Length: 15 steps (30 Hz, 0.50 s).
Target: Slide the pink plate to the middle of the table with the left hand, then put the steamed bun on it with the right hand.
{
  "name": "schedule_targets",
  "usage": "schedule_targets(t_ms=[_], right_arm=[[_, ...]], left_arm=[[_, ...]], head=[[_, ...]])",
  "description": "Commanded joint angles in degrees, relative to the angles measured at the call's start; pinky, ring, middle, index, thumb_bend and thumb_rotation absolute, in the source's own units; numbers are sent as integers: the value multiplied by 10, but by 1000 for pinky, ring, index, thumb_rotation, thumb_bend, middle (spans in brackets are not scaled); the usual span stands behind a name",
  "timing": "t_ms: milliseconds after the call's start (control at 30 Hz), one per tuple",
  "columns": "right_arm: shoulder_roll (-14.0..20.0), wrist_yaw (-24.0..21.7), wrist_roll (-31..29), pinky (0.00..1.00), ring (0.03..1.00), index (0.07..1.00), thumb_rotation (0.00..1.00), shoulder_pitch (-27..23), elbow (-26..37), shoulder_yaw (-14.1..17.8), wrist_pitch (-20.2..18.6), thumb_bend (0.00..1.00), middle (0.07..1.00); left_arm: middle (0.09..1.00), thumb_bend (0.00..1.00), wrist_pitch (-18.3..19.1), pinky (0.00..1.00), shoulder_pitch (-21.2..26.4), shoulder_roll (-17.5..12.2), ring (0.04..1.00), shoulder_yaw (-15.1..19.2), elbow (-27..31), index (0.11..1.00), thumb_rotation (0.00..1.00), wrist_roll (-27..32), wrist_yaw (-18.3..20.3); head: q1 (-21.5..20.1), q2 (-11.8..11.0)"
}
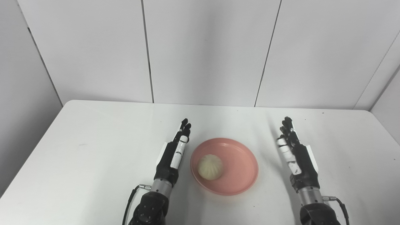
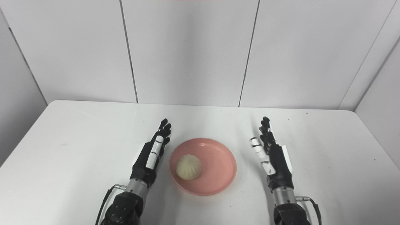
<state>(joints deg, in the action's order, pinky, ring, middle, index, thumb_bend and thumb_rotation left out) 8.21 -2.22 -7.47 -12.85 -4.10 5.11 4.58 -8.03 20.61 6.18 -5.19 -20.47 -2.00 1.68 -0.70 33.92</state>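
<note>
Two robot hands are held empty, fingers extended, flanking the pink plate [image 1: 237, 167] at the middle of the white table [image 1: 93, 156]: left hand [image 1: 175, 153] just beside its rim, right hand [image 1: 295, 157] apart. The steamed bun [image 1: 210, 167] is seated on the plate's left part.

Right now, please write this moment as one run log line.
pink plate: mid-table | steamed bun: on plate | left robot hand: open | right robot hand: open

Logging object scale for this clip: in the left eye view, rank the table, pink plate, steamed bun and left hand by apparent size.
Largest to smallest:
1. table
2. pink plate
3. left hand, unsure against the plate: longer but narrower
4. steamed bun
</note>
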Motion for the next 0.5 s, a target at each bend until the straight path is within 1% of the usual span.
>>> schedule_targets(t_ms=[0,100,233,300,467], right_arm=[[-2,-14,-28,1000,1000,1000,852,-7,16,7,6,691,1000],[-9,-20,-46,1000,1000,1000,866,-4,13,9,7,702,1000],[-14,-20,-46,1000,1000,1000,872,-1,15,6,7,691,1000],[-17,-21,-47,1000,998,1000,856,0,14,5,9,675,1000],[-23,-21,-44,1000,991,1000,807,1,11,2,16,673,1000]], left_arm=[[991,601,-16,1000,-8,-12,1000,4,3,983,1000,-3,-1],[989,602,-18,1000,-10,-12,1000,7,6,983,1000,5,1],[983,593,-8,1000,-15,-13,998,6,18,981,1000,5,3],[986,599,-2,1000,-18,-13,1000,6,24,984,1000,9,6],[984,604,4,1000,-20,-12,1000,7,29,982,1000,12,8]], head=[[-2,-1],[-5,-2],[-7,-1],[-7,-1],[-8,2]])
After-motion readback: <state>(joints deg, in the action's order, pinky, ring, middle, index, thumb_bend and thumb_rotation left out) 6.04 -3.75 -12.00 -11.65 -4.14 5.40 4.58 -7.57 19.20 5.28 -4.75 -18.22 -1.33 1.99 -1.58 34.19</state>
